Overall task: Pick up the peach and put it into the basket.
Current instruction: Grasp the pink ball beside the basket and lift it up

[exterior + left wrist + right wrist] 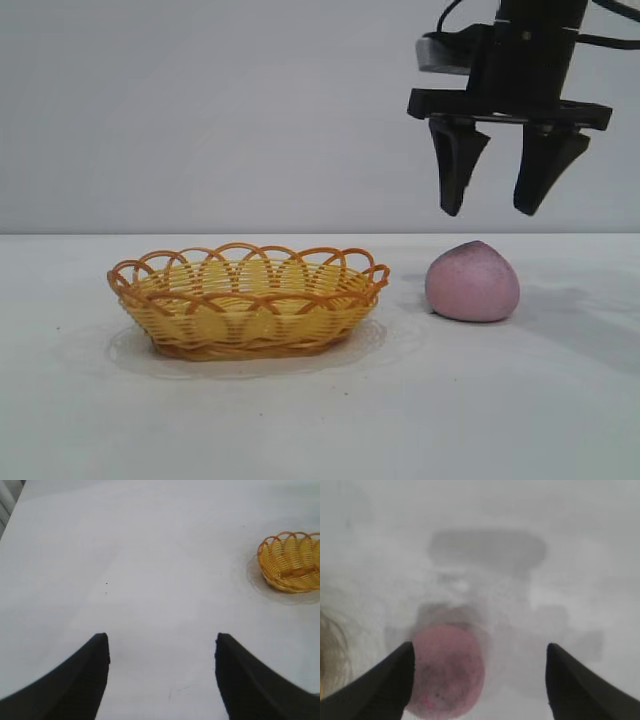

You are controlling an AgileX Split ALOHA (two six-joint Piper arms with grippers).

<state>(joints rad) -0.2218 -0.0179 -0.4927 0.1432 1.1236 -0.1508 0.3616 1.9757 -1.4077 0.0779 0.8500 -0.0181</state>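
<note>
The pinkish-purple peach (pixel 472 282) lies on the white table, to the right of the yellow wicker basket (pixel 248 299). My right gripper (pixel 497 208) hangs open above the peach, slightly to its right, fingers pointing down and clear of it. In the right wrist view the peach (pixel 447 672) lies below the gripper (pixel 480 652), close to one finger, with nothing between the jaws. My left gripper (pixel 161 640) is open over bare table, and the basket (pixel 292 562) shows far off in its view. The left arm is outside the exterior view.
The basket holds nothing that I can see. The white table (pixel 320 420) stretches in front of and around both objects. A plain grey wall stands behind.
</note>
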